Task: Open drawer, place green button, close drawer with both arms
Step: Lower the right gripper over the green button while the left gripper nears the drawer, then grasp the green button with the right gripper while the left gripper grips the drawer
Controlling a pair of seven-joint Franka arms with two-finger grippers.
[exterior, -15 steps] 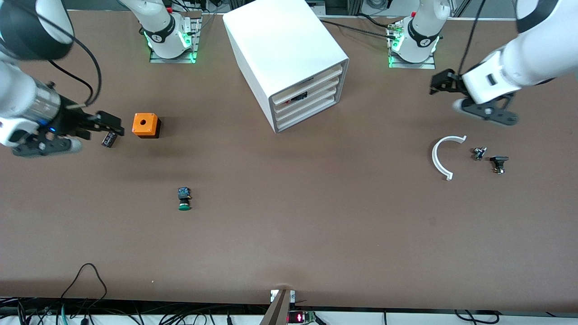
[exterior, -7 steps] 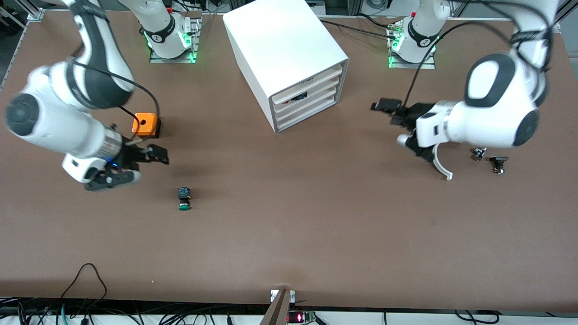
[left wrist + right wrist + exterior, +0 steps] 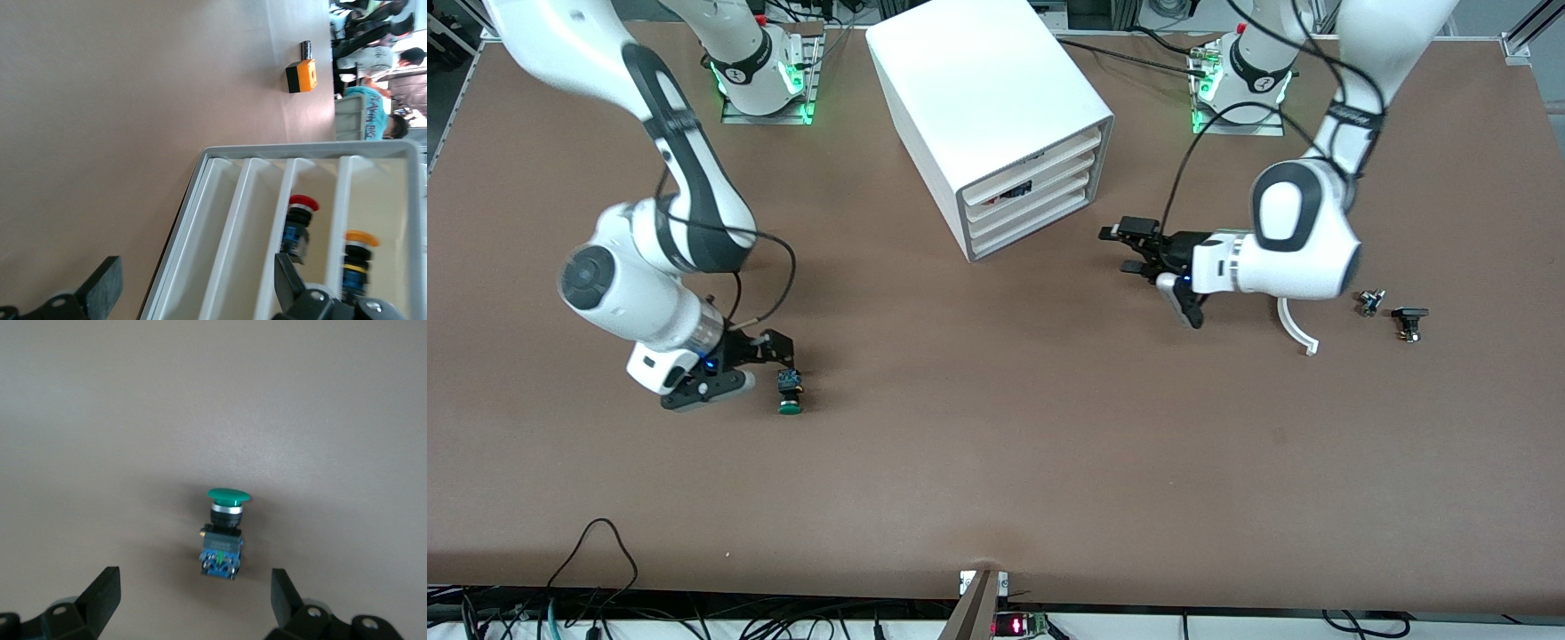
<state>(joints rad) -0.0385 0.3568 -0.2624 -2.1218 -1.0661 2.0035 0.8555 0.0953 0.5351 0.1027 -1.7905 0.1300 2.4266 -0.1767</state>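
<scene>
The button (image 3: 789, 394) lies on its side on the table, green cap toward the front camera. In the right wrist view the button (image 3: 223, 533) sits just ahead of the gap between the fingers. My right gripper (image 3: 778, 348) (image 3: 193, 600) is open over the table at the button's blue body end, holding nothing. The white cabinet (image 3: 996, 107) stands at the back middle. Its lowest drawer (image 3: 1036, 222) (image 3: 223, 240) is pushed in. My left gripper (image 3: 1119, 249) (image 3: 193, 290) is open, pointing at the cabinet front from the left arm's side, holding nothing.
A white curved piece (image 3: 1294, 324) and two small dark parts (image 3: 1369, 302) (image 3: 1408, 322) lie toward the left arm's end. Upper drawers hold a red-capped button (image 3: 298, 223) and a yellow-capped one (image 3: 357, 257). An orange box (image 3: 301, 75) with a black cylinder (image 3: 306, 48) beside it shows in the left wrist view.
The right arm swung in from beside the orange box and brought its gripper to the button. The left arm swung toward the cabinet front. Both grippers stayed open.
</scene>
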